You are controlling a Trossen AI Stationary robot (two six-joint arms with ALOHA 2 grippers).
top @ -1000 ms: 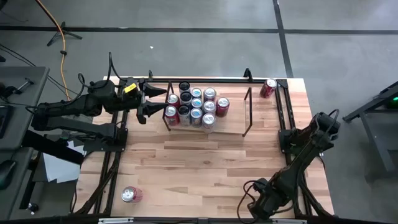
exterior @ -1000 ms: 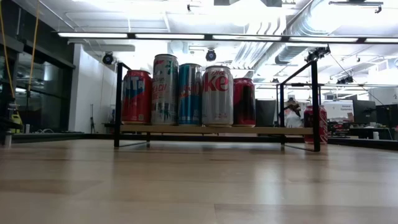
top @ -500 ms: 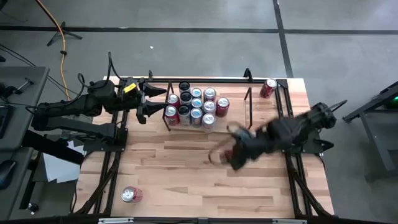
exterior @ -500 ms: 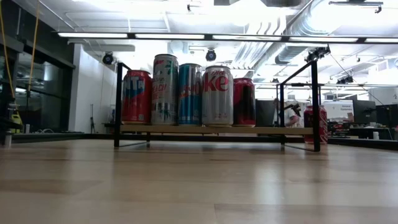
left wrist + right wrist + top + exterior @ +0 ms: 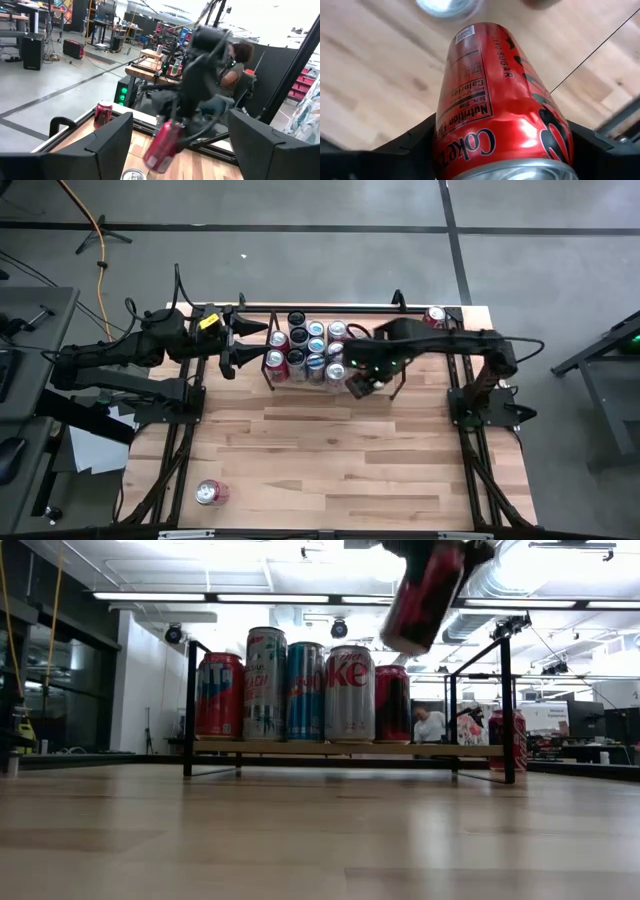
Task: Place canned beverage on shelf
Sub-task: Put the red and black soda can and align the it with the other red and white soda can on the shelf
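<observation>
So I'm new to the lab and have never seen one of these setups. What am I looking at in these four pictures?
It is a two-armed robot at a wooden table. One picture looks straight down from above, one looks level across the tabletop, and the other two come from cameras on each arm's wrist.

On the table stands the shelf, a low wooden board with black metal end frames, already crowded with cans. Two more cans wait on the table: one in the far right corner, one near the front left.

The right gripper is shut on a red Coke can and holds it tilted above the shelf's right part. The left gripper waits, open, at the shelf's left end.
</observation>
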